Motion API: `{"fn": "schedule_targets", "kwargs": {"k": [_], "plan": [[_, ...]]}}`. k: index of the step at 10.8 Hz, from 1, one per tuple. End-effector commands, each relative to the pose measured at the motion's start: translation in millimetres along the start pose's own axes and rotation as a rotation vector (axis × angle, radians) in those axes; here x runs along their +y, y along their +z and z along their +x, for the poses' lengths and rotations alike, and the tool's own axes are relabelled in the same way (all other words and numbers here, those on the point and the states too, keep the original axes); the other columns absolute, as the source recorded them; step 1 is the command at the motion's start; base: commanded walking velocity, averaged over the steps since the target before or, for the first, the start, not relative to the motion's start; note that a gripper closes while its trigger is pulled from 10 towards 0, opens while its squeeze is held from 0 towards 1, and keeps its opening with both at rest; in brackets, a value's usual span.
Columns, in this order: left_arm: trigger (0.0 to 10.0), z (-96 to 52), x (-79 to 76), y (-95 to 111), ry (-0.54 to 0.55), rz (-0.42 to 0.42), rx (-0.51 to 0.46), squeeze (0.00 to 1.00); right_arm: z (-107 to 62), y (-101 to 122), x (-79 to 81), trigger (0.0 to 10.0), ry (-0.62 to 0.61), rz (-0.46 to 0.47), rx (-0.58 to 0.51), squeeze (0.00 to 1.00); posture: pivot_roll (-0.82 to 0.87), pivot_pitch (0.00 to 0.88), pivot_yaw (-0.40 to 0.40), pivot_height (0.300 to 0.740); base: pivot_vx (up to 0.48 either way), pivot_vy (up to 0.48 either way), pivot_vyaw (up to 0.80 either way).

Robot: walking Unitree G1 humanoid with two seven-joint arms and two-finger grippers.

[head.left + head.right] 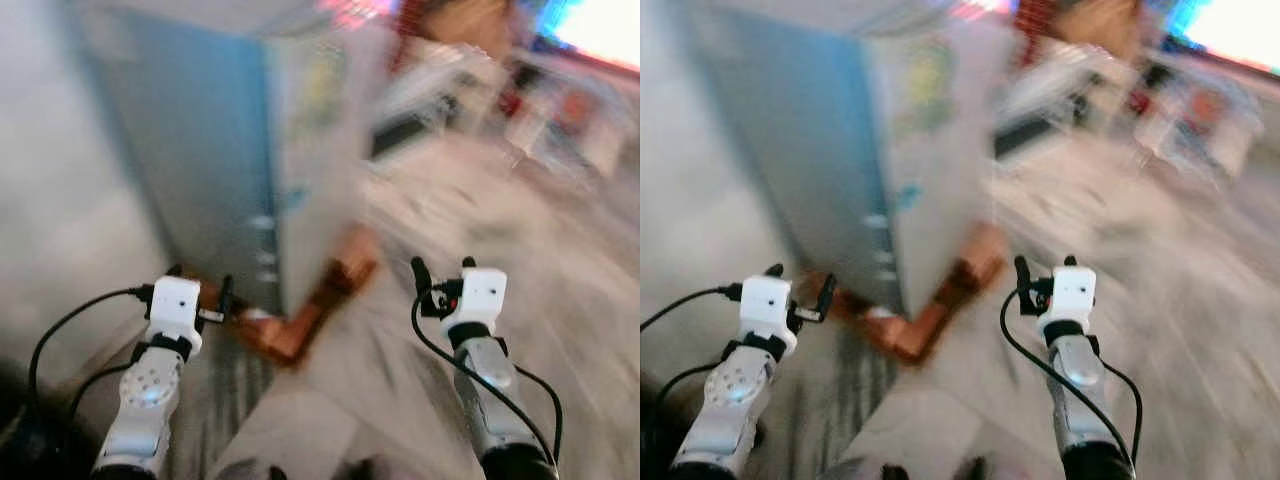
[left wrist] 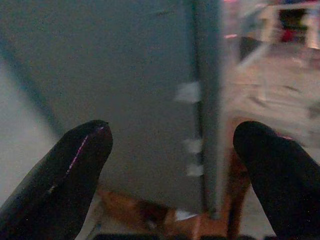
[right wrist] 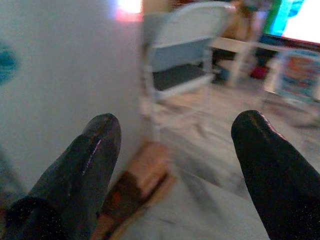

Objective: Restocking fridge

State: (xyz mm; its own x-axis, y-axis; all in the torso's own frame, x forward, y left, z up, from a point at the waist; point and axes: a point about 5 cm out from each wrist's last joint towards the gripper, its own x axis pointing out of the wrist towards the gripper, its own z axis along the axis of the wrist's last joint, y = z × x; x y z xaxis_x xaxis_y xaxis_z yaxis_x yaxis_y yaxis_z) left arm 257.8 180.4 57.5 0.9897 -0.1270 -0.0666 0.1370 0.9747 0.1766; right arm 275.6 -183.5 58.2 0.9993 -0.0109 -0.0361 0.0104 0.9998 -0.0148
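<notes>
Right now I judge I am in the approach step: I am walking the rig toward the tall pale blue-grey fridge (image 1: 230, 150), and the head views are smeared with motion. Its smooth flat side panel and lighter front door meet at a sharp vertical corner facing me, with the door closed as far as I can tell. It stands on a low reddish-brown wooden base (image 1: 320, 300) that juts out at floor level below that corner.

My left gripper (image 1: 200, 285) is raised in front of the fridge's side, its 2 rounded, glossy black fingers (image 2: 60, 175) spread apart and holding nothing. My right gripper (image 1: 440, 268) is raised beside the front corner, also spread and empty.

Off to the right stands a white metal-framed chair with a dark seat (image 3: 185, 65) on pale, marbled-looking floor (image 1: 560, 300); further clutter there is too blurred to name.

Next, I think I need to stop, let the picture settle, square up to the door and find its handle, which I cannot make out yet.
</notes>
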Motion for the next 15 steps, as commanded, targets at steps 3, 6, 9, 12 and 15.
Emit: {"fn": "schedule_targets", "kwargs": {"k": [3,6,9,12,15], "plan": [[10.0,1.8,-9.7,3.8,-0.040,-0.002,-0.024,0.00,-0.5,0.5,-5.7,10.0,-0.013,-0.008,0.000,0.00,0.10,0.031,-0.022,0.740,0.415,0.096,-0.17],[10.0,2.7,-13.6,4.1,-0.048,-0.014,-0.027,0.00,0.6,2.2,-6.5,10.0,-0.006,-0.009,-0.006,0.00,0.10,0.034,-0.031,0.740,0.333,0.000,0.00],[10.0,2.6,-14.5,3.7,-0.051,-0.023,-0.031,0.00,0.9,1.9,-5.2,10.0,0.002,-0.004,0.002,0.00,0.10,0.035,-0.039,0.740,0.000,0.000,-0.41],[10.0,-0.2,-12.3,0.8,-0.044,-0.033,-0.020,0.00,-0.2,2.4,-6.6,10.0,0.005,-0.011,-0.001,0.00,0.10,0.042,-0.043,0.740,0.000,0.000,0.00],[10.0,7.2,-7.8,-1.3,-0.052,-0.040,0.004,0.00,-3.5,-0.9,-4.0,10.0,0.017,-0.014,0.020,0.00,0.09,0.053,-0.049,0.740,0.000,0.000,-0.80]]}}
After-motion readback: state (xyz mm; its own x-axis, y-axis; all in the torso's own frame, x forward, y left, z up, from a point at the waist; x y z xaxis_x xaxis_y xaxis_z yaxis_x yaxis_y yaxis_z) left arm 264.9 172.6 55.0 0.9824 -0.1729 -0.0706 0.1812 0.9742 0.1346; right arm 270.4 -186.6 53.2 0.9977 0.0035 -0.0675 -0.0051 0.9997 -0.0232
